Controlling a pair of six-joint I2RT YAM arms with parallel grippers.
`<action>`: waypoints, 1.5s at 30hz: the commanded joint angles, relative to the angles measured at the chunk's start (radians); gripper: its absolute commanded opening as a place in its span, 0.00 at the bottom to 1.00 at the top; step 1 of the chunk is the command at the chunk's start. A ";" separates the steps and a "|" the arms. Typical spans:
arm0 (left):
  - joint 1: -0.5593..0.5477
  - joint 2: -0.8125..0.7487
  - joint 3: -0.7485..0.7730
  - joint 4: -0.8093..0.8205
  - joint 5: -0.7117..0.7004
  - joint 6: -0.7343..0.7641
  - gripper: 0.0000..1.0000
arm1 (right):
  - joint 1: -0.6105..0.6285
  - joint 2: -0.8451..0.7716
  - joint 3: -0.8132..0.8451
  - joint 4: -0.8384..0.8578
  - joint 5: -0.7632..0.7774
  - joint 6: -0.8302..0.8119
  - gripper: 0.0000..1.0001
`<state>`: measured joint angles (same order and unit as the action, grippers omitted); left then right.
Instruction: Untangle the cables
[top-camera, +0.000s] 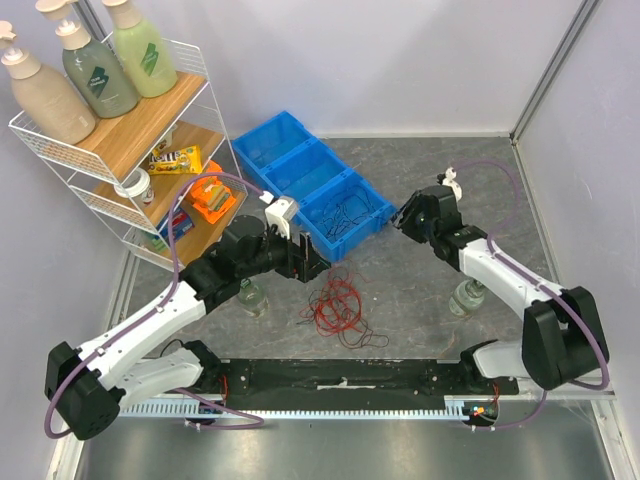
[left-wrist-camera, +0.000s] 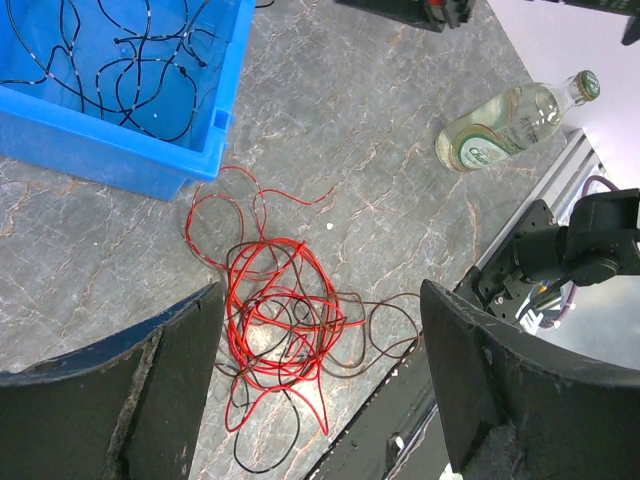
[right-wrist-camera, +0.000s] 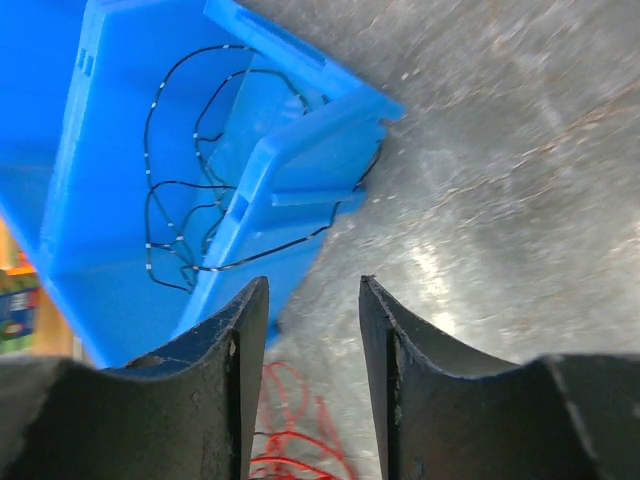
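Note:
The cables (top-camera: 336, 306) lie as a loose tangle of thin red and dark wires on the grey table, just in front of the blue bin. In the left wrist view the tangle (left-wrist-camera: 280, 322) lies on the table between and below my wide-open fingers. My left gripper (top-camera: 308, 262) hovers open and empty just above the tangle's far edge. My right gripper (top-camera: 404, 216) is open and empty, up near the blue bin's right corner. In the right wrist view only a few red loops (right-wrist-camera: 296, 440) show between its fingers, with the gripper (right-wrist-camera: 312, 296) apart from them.
A blue three-part bin (top-camera: 266, 143) holds thin black wires (left-wrist-camera: 130, 50) in its near compartment. Glass bottles lie at the left (top-camera: 252, 298) and right (top-camera: 466, 298). A wire shelf (top-camera: 196, 245) with bottles and snacks stands at the far left. A black rail (top-camera: 340, 375) runs along the near edge.

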<state>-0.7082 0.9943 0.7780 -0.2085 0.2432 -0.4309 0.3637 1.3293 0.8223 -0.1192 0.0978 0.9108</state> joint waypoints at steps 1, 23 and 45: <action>0.000 -0.014 0.017 0.031 0.027 -0.028 0.85 | 0.006 0.077 0.055 0.095 -0.095 0.253 0.48; 0.000 -0.049 0.003 0.000 0.004 -0.022 0.85 | 0.006 0.199 -0.041 0.352 -0.219 0.416 0.04; 0.000 -0.029 0.006 0.001 -0.005 -0.022 0.85 | 0.001 0.101 -0.037 0.248 -0.236 0.284 0.43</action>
<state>-0.7082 0.9672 0.7780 -0.2150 0.2386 -0.4309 0.3664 1.4422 0.7597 0.1123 -0.1440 1.2343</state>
